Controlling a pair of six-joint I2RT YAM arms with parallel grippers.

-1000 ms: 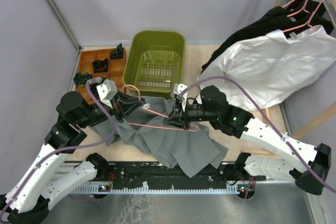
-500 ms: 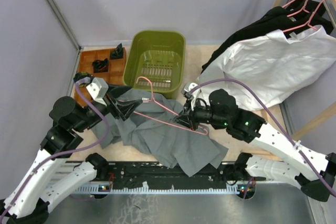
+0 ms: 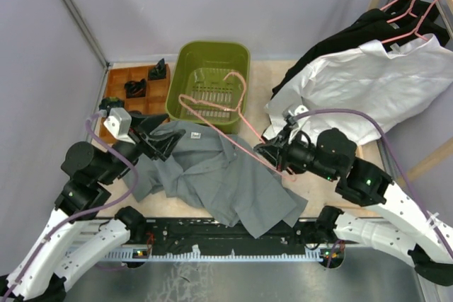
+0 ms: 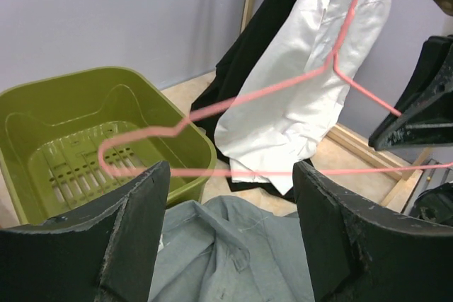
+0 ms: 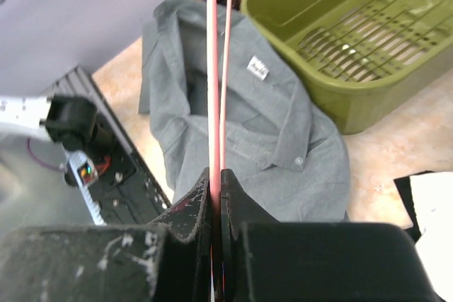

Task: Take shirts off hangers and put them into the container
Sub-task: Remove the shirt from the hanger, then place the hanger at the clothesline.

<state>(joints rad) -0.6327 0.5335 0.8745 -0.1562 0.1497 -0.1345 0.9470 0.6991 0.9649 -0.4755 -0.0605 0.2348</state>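
Pink hanger [image 3: 212, 122] lying diagonal, hook toward tub [image 3: 212, 44]

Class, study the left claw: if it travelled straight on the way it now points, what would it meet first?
Probably the hanger: its lower wire crosses just beyond the open left claw. Depth is unclear, so it might slip past the wire and reach the tub instead.

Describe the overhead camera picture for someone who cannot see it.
The right tool pinches a pink wire hanger, holding it above a grey shirt spread on the table, beside an empty green tub. The left tool is open near the shirt's collar; a white shirt and black shirts hang at far right.
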